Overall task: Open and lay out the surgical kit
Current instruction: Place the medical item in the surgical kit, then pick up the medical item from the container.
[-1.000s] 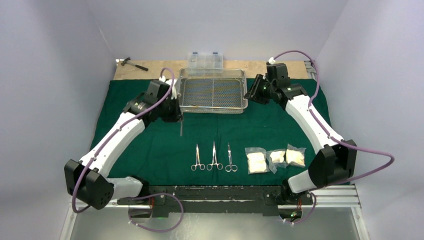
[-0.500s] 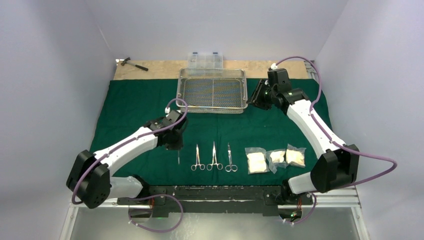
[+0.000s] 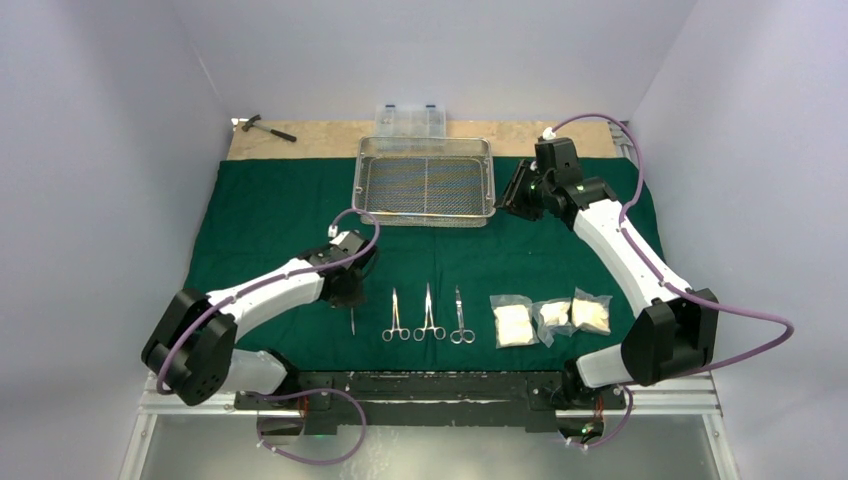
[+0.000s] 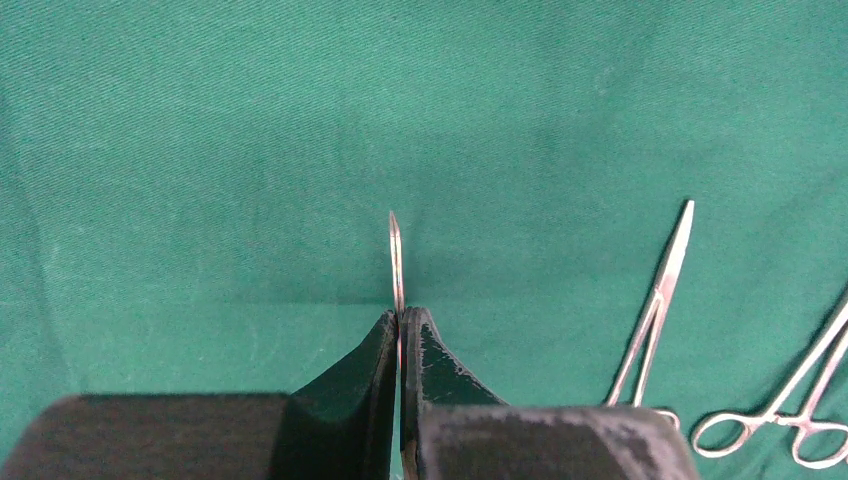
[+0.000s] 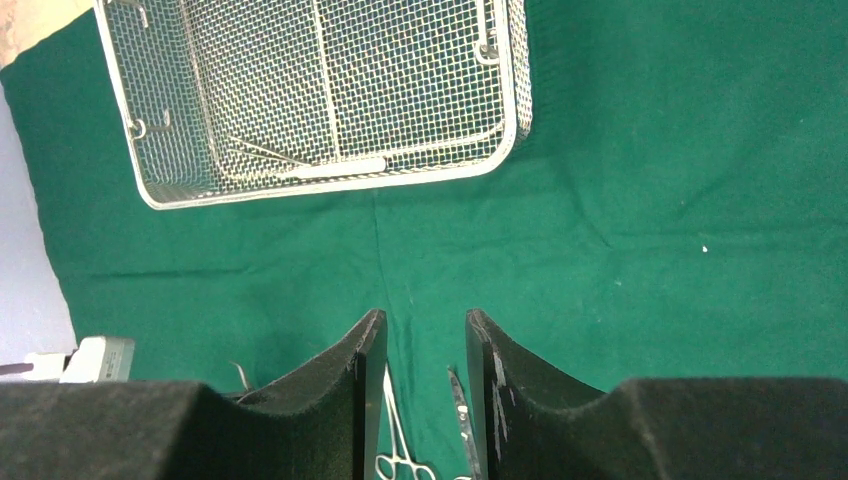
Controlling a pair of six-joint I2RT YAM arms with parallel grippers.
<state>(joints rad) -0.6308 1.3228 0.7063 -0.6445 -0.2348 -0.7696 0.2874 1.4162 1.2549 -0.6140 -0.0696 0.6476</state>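
Surgical kit [image 3: 430, 250] lies spread on its green cloth [image 3: 270, 215]. From above you count one mesh tray [image 3: 427, 182], three ringed instruments [image 3: 430, 315] and three gauze packets [image 3: 553, 317]. Your left wrist and top external views show the left end effector [image 4: 401, 318] clenched on one pair of tweezers [image 4: 396, 250]. Your right wrist view shows the right end effector [image 5: 420, 335] released, near the tray.

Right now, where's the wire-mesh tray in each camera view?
Top external: wire-mesh tray at back centre.
Left wrist: not in it.
Right wrist: along the top, left of centre.
Shared landmark: green cloth, seen in all three views.
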